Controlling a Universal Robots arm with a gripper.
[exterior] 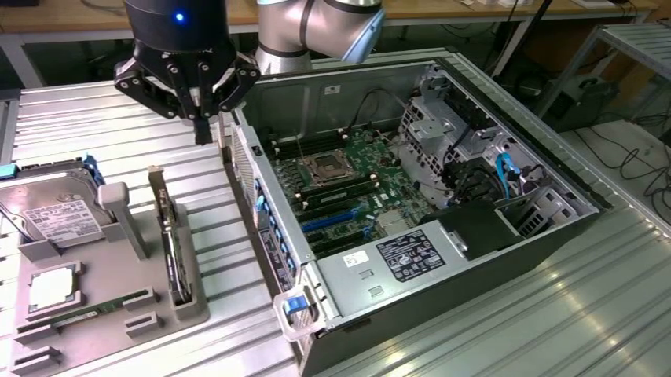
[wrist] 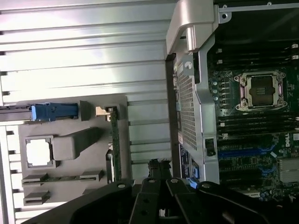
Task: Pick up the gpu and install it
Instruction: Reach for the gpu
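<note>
The gpu (exterior: 173,236) stands on its long edge in a slot of the grey fixture tray (exterior: 194,302), at the exterior view's left. In the wrist view the gpu (wrist: 113,144) shows edge-on, with its pale bracket (wrist: 100,111) at one end. My gripper (exterior: 201,133) hangs above the metal table, between the tray and the open computer case (exterior: 419,267). It is up and behind the card and apart from it. Its dark fingers (wrist: 154,191) meet at one tip and hold nothing.
On the tray lie a hard drive (exterior: 53,212) with a blue rail, a processor (exterior: 53,287) and a green memory stick (exterior: 100,310). In the case, the motherboard shows a CPU socket (exterior: 325,165) and blue card slots (exterior: 330,220). The case wall (exterior: 251,181) stands beside my gripper.
</note>
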